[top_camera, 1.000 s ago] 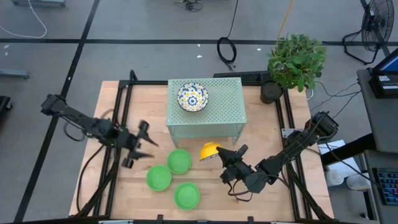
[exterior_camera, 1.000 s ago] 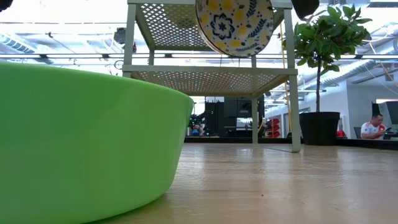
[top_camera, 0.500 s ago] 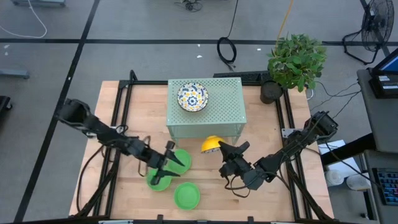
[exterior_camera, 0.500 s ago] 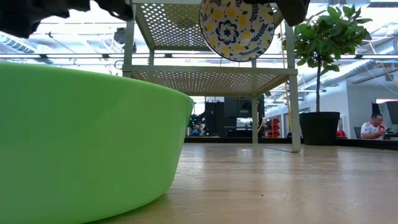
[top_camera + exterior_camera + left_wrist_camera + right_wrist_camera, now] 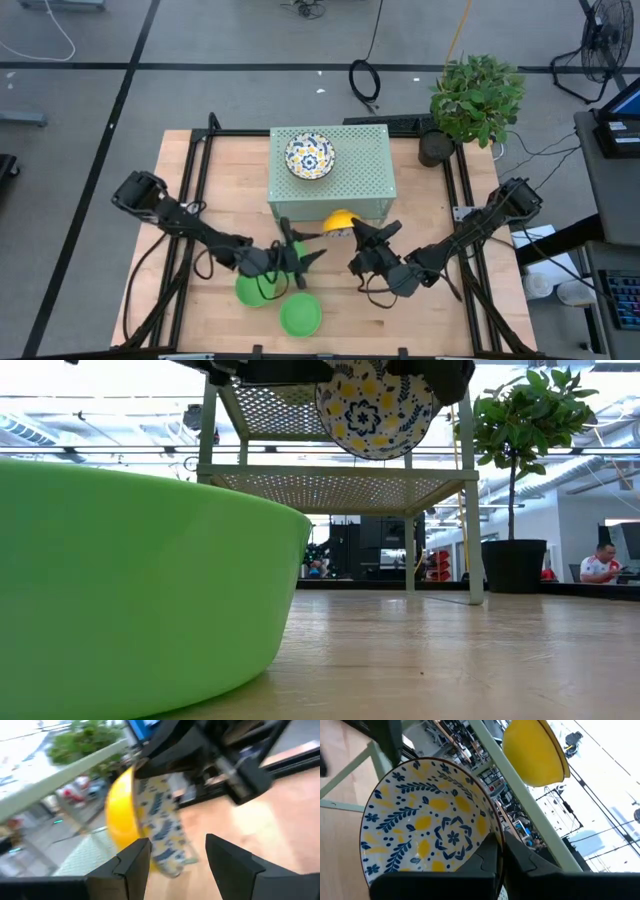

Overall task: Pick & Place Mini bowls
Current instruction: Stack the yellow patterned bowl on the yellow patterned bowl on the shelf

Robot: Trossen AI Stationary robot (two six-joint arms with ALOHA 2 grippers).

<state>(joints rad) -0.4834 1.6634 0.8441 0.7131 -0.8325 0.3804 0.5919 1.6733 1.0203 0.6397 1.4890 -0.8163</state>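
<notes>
A floral mini bowl (image 5: 340,219), yellow outside, is lifted at the stand's near side, shut in my right gripper (image 5: 358,236). The low view shows this bowl (image 5: 375,405) tilted on edge, high off the table. A second floral bowl (image 5: 310,156) rests on its base on top of the pale green stand (image 5: 370,170). Two green bowls (image 5: 254,290) (image 5: 300,315) sit on the table; a third (image 5: 289,264) is mostly hidden under my left gripper (image 5: 303,246). That gripper is open, level, pointing at the held bowl (image 5: 150,820) and touches nothing. My right gripper pinches the floral bowl's rim (image 5: 496,827), one finger (image 5: 487,857) on the patterned inside and the other (image 5: 520,857) on the outside. It comes slanting from the table's right and near side. The bowl is lifted clear and tilted on edge, its inside facing the near edge.
The stand takes up the table's far middle, with its lower shelf (image 5: 340,485) behind the held bowl. A potted plant (image 5: 476,100) stands at the far right corner. Black frame rails (image 5: 200,190) run along both sides. The nearest green bowl (image 5: 130,580) fills the low view's left.
My left gripper has swung from the table's left side toward the right, over the green bowls, up to the held bowl, staying open. My right gripper has carried the floral bowl a little toward the far edge, closer to the stand.
</notes>
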